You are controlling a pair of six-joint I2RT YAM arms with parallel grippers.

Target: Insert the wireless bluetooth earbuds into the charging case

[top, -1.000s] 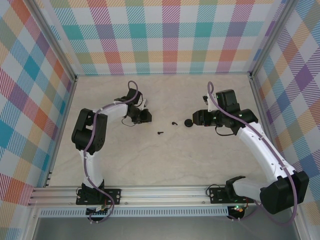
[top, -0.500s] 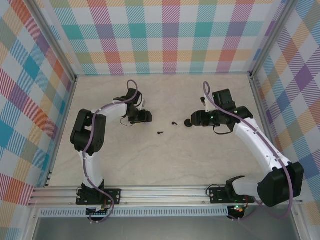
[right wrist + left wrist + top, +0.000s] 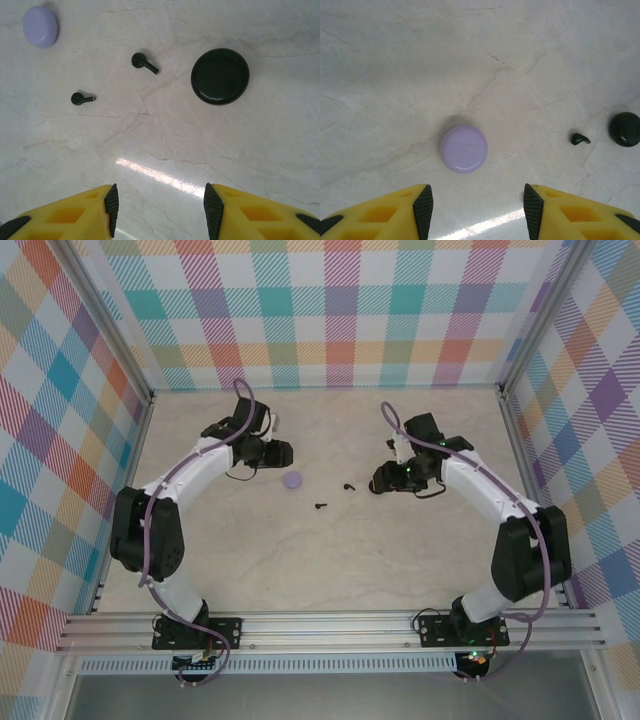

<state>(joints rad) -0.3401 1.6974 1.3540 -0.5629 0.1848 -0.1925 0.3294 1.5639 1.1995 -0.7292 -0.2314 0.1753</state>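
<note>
From above, the left end effector point(image 3: 285, 453) hangs over the far left part of the worktop point(image 3: 330, 570). A round lavender case point(image 3: 292, 480) lies closed just beside its tips, on the near side. The right end effector point(image 3: 380, 482) faces it from across the middle. The first black earbud point(image 3: 348, 485) lies just off the right end effector's tips, towards the left one. The second black earbud point(image 3: 320, 506) lies a little further along and nearer the arm bases. Both earbuds rest on the bare worktop between the two end effectors, outside any case.

From the left wrist, the left end effector point(image 3: 478, 212) has its yellow fingers point(image 3: 423, 207) spread and nothing between them. The lavender case point(image 3: 463, 149) sits ahead of the gap, slightly towards the left finger and not touching either one. Further ahead and off to the right lies the first black earbud point(image 3: 580, 139), with a round black case point(image 3: 625, 129) just beyond it.

From the right wrist, the right end effector point(image 3: 159, 207) is also spread and empty. The black case point(image 3: 220, 76) lies closed ahead of its right finger, well clear of it. The first black earbud point(image 3: 145, 62) lies ahead of the gap, just left of that case. The second black earbud point(image 3: 81, 98) lies ahead of the left finger. The lavender case point(image 3: 40, 26) sits far ahead at the left.
</note>
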